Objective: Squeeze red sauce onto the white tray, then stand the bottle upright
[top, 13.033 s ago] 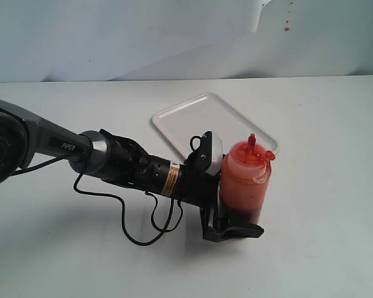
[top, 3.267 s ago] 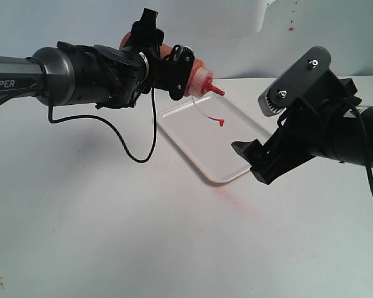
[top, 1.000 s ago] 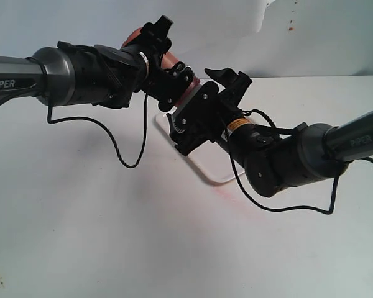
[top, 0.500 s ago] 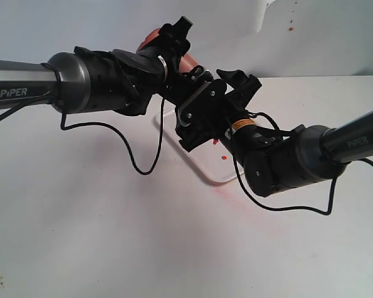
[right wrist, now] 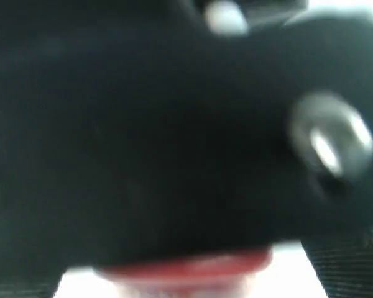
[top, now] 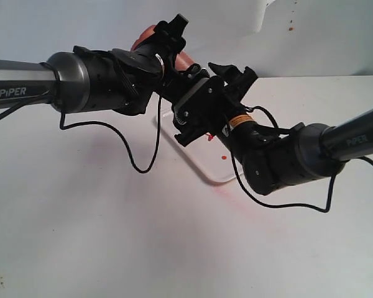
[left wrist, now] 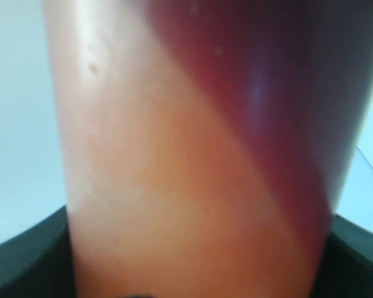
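From the exterior view, the left claw (top: 171, 48) is clenched round the bottle (top: 185, 61), which lies tipped on its side in the air. The right claw (top: 231, 72) is pushed in right beside it. Its fingers are spread, with nothing visibly clamped. Below both claws lies the white tray (top: 205, 177), with a drop of red sauce (top: 224, 159) on it close to the near rim. The nozzle tip shows just below the right claw.

In the left wrist view the bottle (left wrist: 193, 155) fills nearly everything, with black jaw corners at either side of it. The darker red sauce (left wrist: 280, 93) is pooled toward one wall.

In the right wrist view a blurred black part with a bright screw (right wrist: 332, 143) blocks the lens. Only a strip of red cap (right wrist: 193, 267) shows beyond it, so I cannot judge contact from here.

The two claws are tightly crowded, so a misjudged closing could knock metal on metal or twist the bottle in the left claw's hold. With the drop already near the rim, I'd guess a hard squeeze could throw sauce past that edge onto the table (top: 112, 248).

Room is tight between the claws. The tabletop on the near side of them lies open for standing the bottle, though a slack cable (top: 143, 164) hangs under the left arm.
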### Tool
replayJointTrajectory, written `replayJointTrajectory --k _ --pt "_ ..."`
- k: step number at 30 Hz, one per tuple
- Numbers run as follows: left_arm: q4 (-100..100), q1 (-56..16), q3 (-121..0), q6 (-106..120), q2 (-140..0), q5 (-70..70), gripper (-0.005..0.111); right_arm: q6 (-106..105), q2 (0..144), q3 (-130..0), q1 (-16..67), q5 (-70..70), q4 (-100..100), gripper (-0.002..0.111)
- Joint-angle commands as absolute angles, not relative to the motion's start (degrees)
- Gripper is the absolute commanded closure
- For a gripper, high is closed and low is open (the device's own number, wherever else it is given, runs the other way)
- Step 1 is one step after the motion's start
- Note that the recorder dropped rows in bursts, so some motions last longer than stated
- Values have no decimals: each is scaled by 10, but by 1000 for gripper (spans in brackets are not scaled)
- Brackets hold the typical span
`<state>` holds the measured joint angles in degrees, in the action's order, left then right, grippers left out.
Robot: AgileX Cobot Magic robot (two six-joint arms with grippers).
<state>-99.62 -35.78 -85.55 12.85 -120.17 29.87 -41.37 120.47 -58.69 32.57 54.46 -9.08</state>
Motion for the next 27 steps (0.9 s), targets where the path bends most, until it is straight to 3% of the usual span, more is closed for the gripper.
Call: replayJointTrajectory --k 1,12,16,19,27 --pt "-999 -361 -863 124 -1187 316 107 -369 1204 -628 326 489 -72 23" --pt "-999 -369 -863 124 -1187 314 107 -355 1204 -661 326 424 -126 24" --pt "-999 -369 -863 124 -1187 314 107 -349 1204 -661 326 417 -126 31" --pt "-999 -369 -863 124 -1187 314 107 -343 1204 -661 326 412 -126 44" --pt "-999 -369 -863 124 -1187 317 107 -343 1204 -661 326 405 -131 105"
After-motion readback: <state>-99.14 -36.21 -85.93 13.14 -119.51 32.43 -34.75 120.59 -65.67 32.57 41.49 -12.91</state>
